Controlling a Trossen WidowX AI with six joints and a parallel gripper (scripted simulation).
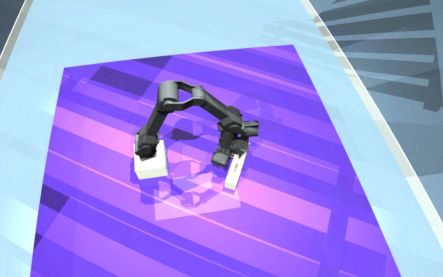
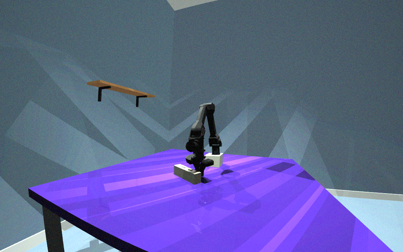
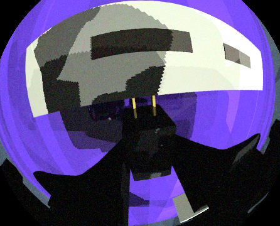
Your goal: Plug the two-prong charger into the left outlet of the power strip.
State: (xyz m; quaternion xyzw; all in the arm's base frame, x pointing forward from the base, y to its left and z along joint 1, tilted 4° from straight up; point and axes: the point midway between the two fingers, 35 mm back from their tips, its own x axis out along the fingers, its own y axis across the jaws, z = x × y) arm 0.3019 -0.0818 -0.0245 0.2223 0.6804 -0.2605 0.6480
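The white power strip (image 1: 230,182) (image 2: 185,175) (image 3: 203,72) lies on the table with two dark recessed outlets on top. In the wrist view the left outlet (image 3: 130,44) is nearly centred and partly shaded; the right outlet (image 3: 238,56) is at the far right. My gripper (image 3: 146,138) is shut on the black charger (image 3: 146,122), beside the strip's near long side. Two gold prongs (image 3: 134,108) (image 1: 232,154) stick out of the charger, their tips at the strip's near edge in the wrist view, outside the left outlet. Contact with the strip cannot be told. In the exterior view the charger is hidden.
The arm's white base block (image 1: 151,168) (image 2: 218,160) stands on the purple table (image 1: 182,247) (image 2: 153,216). A wooden shelf (image 2: 121,89) is on the wall behind. Striped light and arm shadows cross the table.
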